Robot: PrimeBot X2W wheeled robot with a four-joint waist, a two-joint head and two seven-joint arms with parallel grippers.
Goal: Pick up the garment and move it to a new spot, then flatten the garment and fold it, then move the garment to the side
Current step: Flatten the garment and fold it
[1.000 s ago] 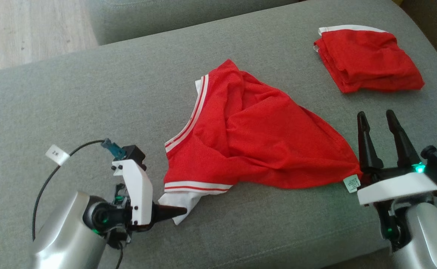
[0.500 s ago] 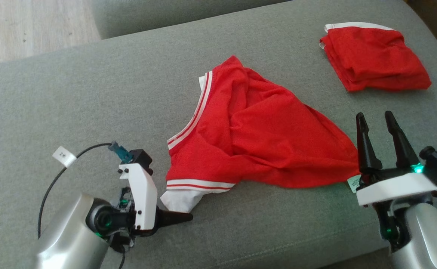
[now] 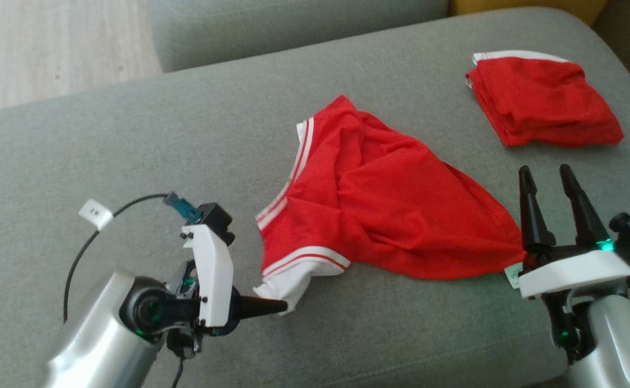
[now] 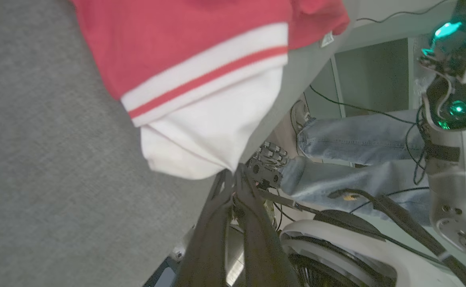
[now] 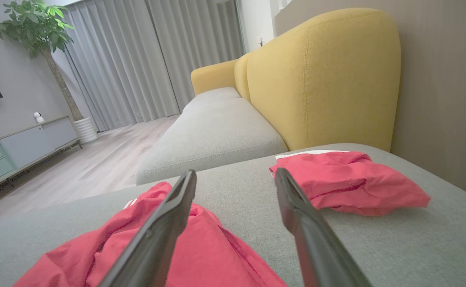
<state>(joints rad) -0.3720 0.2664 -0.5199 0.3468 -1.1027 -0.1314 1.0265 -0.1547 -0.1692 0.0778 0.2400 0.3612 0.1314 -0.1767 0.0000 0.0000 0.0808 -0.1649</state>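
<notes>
A crumpled red garment (image 3: pixel 379 210) with white striped trim lies in the middle of the grey sofa cushion (image 3: pixel 131 161). Its white corner reaches toward the front left, and my left gripper (image 3: pixel 282 307) is shut on that corner from the left. In the left wrist view the two dark fingers meet at the white hem (image 4: pixel 201 139) of the garment (image 4: pixel 201 59). My right gripper (image 3: pixel 546 178) stands open at the garment's right tip, fingers pointing away, nothing between them. The right wrist view shows the garment (image 5: pixel 201 247) below the open right gripper (image 5: pixel 234 175).
A second red garment (image 3: pixel 541 113), folded, lies at the cushion's far right, also seen as the folded garment (image 5: pixel 348 183). A yellow sofa back (image 5: pixel 316 71) rises behind it. A person's legs in jeans (image 4: pixel 356 139) are beside the cushion's front edge. Wooden floor (image 3: pixel 50 48) lies beyond.
My left gripper has closed on the garment's white corner, which now lifts slightly toward it. The head camera has shifted a little. The right gripper stays open in place.
</notes>
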